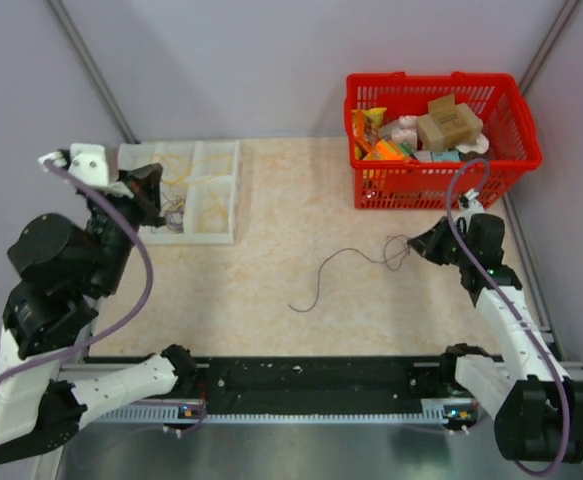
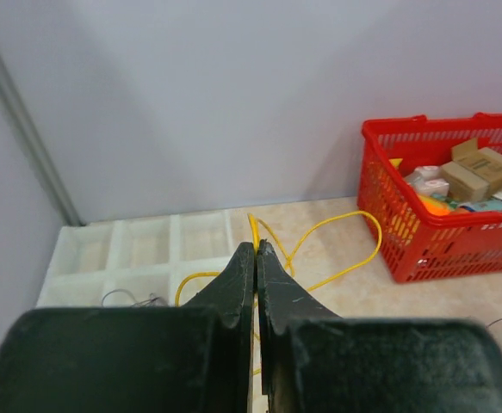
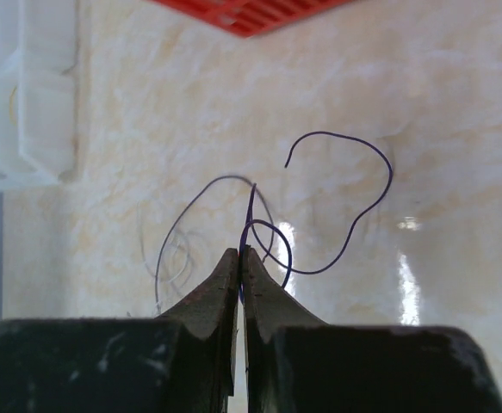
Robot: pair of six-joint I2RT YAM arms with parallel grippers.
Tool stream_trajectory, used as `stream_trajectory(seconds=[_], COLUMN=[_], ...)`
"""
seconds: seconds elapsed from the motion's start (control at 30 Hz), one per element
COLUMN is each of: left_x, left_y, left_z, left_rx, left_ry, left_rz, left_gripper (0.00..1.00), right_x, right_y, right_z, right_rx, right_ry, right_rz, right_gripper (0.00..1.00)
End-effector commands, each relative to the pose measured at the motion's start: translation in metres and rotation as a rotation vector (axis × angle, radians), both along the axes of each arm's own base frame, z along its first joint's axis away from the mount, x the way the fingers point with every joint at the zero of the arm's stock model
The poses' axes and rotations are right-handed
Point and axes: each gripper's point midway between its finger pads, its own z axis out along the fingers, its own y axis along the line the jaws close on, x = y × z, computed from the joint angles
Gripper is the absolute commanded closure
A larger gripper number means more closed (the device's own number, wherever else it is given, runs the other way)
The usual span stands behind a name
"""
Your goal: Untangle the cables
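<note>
Marbled table point(image 1: 261, 320) lies under both arms. Pinched shut, the right gripper point(image 3: 240, 251) holds a purple wire point(image 3: 251, 206) whose loose length trails left toward the table's middle, away from the basket point(image 1: 436, 190). The left gripper point(image 2: 257, 245), also pinched shut, holds a yellow wire point(image 2: 253, 231) above the tray point(image 1: 216, 190), where the remaining tangle sits nearest that arm.

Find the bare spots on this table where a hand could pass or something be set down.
Bare tabletop lies between the tray and the basket, and from the tray's near edge to the rail, left of the dark cable. Crowded: the tray, where the left gripper pinches a yellow cable; the full basket; the cable loops at the right gripper.
</note>
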Motion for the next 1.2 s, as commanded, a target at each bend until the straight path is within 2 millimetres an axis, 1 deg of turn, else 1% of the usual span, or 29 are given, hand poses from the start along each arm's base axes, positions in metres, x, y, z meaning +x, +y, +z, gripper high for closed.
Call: stream_trajectory(seconds=[0.0,0.03,0.1,0.17,0.23,0.27,0.3,0.4,0.47,0.57,0.6,0.7,0.77,0.8,0.9,0.93,1.03,1.1,1.17], left_x=[0.043,0.05,0.07,0.091,0.109,0.118,0.123,0.137,0.146,0.155,0.161,0.177,0.189,0.195,0.211,0.217,0.229,0.233,0.238], left_y=[-0.071,-0.077,-0.075,-0.065,-0.06,-0.055,-0.056,-0.046,-0.033,-0.014,-0.001,0.012,0.025,0.03,0.043,0.046,0.048,0.05,0.048], left_z=[-0.008,-0.006,-0.007,-0.009,-0.011,-0.011,-0.012,-0.016,-0.019,-0.025,-0.029,-0.051,-0.071,-0.087,-0.113,-0.125,-0.147,-0.168,-0.181], left_rx=[0.024,0.002,-0.069,-0.11,-0.14,-0.166,-0.192,-0.274,-0.305,-0.341,-0.366,-0.469,-0.532,-0.562,-0.633,-0.66,-0.71,-0.754,-0.782], left_ry=[0.122,0.14,0.174,0.184,0.193,0.198,0.203,0.212,0.217,0.213,0.212,0.251,0.286,0.309,0.327,0.352,0.383,0.414,0.425], left_rz=[-0.141,-0.181,-0.214,-0.201,-0.209,-0.211,-0.239,-0.257,-0.228,-0.173,-0.147,-0.154,-0.103,-0.082,-0.077,-0.072,-0.1,-0.087,-0.104], left_gripper=[1.0,1.0,1.0,1.0,1.0,1.0,1.0,1.0,1.0,1.0,1.0,1.0,1.0,1.0,1.0,1.0,1.0,1.0,1.0], right_x=[-0.016,-0.02,-0.028,-0.034,-0.039,-0.04,-0.041,-0.043,-0.042,-0.042,-0.043,-0.043,-0.042,-0.042,-0.042,-0.042,-0.042,-0.042,-0.042], right_y=[0.059,0.067,0.088,0.103,0.115,0.118,0.12,0.125,0.124,0.123,0.122,0.124,0.124,0.124,0.125,0.124,0.124,0.125,0.125], right_z=[0.047,0.052,0.058,0.063,0.062,0.06,0.057,0.051,0.045,0.038,0.037,0.034,0.033,0.032,0.031,0.031,0.031,0.031,0.03], right_rx=[0.052,0.064,0.089,0.104,0.11,0.104,0.1,0.103,0.087,0.059,0.052,0.052,0.051,0.052,0.053,0.053,0.052,0.055,0.057], right_ry=[-0.166,-0.174,-0.18,-0.181,-0.185,-0.182,-0.172,-0.153,-0.137,-0.119,-0.119,-0.111,-0.106,-0.103,-0.1,-0.1,-0.101,-0.102,-0.098], right_rz=[0.293,0.322,0.4,0.449,0.491,0.498,0.503,0.533,0.539,0.546,0.551,0.562,0.564,0.567,0.57,0.568,0.568,0.567,0.566], right_gripper=[1.0,1.0,1.0,1.0,1.0,1.0,1.0,1.0,1.0,0.95,0.95,0.95,0.94,0.93,0.92,0.91,0.9,0.9,0.9])
